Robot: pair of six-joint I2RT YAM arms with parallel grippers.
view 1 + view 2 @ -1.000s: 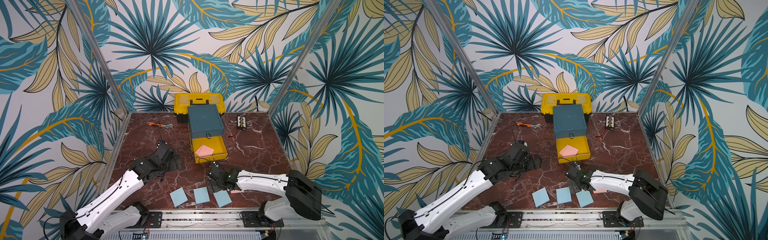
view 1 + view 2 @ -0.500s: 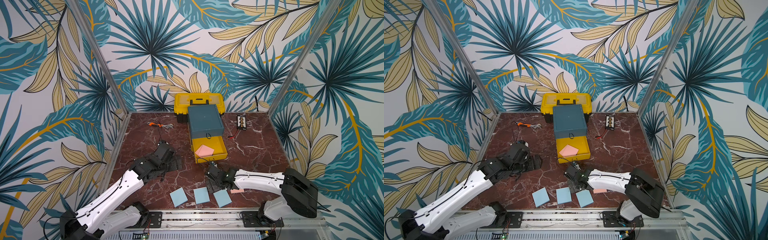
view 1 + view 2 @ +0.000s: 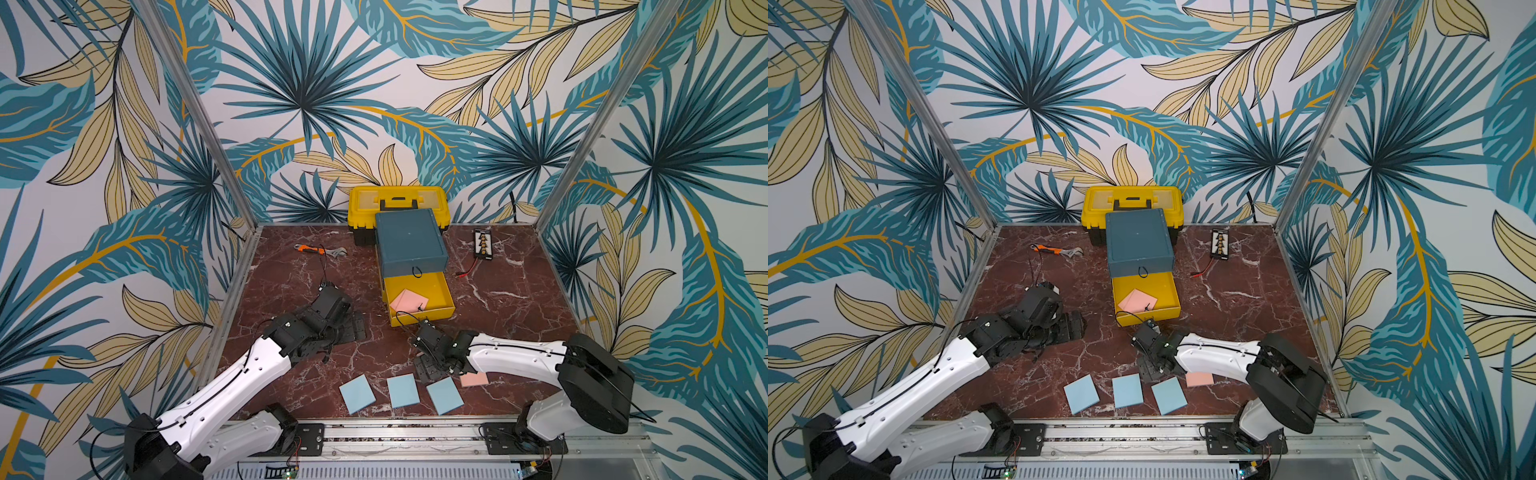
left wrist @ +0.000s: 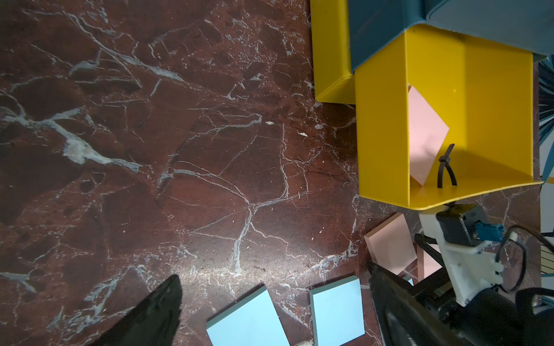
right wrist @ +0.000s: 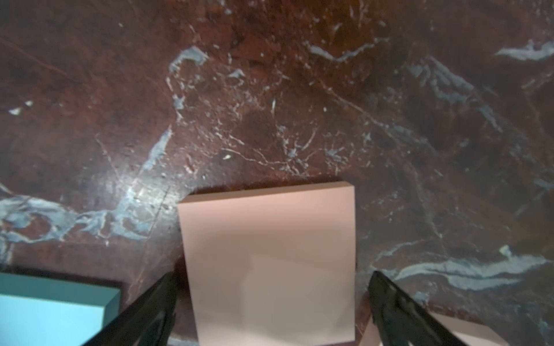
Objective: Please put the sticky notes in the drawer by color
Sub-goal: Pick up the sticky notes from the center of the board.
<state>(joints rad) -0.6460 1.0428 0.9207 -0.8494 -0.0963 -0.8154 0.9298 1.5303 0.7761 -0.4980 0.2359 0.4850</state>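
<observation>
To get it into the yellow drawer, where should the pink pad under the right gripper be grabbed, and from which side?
Pinch the pink pad by its two opposite side edges, coming straight down from above. It lies flat on the table, thick enough to offer side walls, and the open right gripper has one finger outside each edge.

In both top views the right gripper point(image 3: 434, 368) covers one pink pad point(image 5: 269, 239). The right arm point(image 3: 515, 357) hides the far edge of a second pink pad point(image 3: 473, 379). Right wrist view: focus soft; a light blue pad point(image 5: 51, 311) is cut off at the picture's edge. Far-right black board point(image 3: 483, 245): markings too small to read.
</observation>
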